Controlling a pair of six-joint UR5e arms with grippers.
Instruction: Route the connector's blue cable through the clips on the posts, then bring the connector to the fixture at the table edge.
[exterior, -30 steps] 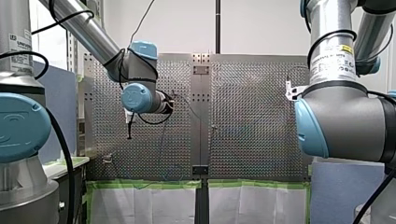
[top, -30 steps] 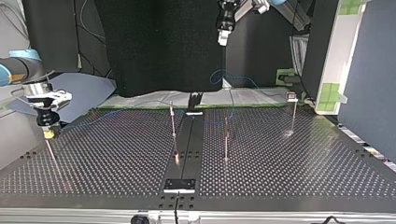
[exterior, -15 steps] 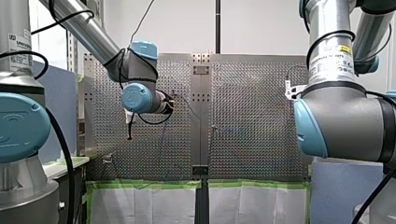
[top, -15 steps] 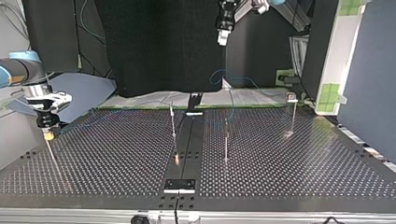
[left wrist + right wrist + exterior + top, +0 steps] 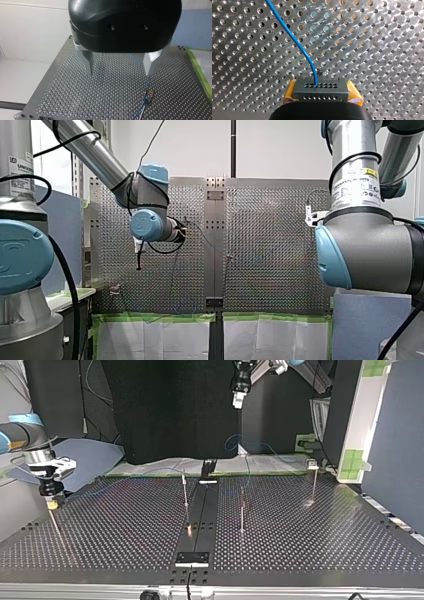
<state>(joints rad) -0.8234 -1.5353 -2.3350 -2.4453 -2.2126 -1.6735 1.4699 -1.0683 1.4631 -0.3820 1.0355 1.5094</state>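
At the top view's left, my right gripper hangs low near the side edge of the perforated table. In the right wrist view its yellow pads are pressed on the two ends of the connector. This is a dark grey rectangular block with two rows of small round holes. Its long axis runs from pad to pad. Its holed face points up toward the wrist camera, away from the table. The blue cable, thin and smooth, leaves a hole near the middle of that face and curves away over the brushed metal.

Moving right in the top view, a slim metal post and a second post stand either side of a dark centre strip. A third post, further right, carries a small clip.

My left gripper hangs high above the table's far edge. In the left wrist view its grey metal fingers are spread wide with nothing between them. Ahead of them the cable runs past an orange clip; whether it sits in the clip cannot be told.
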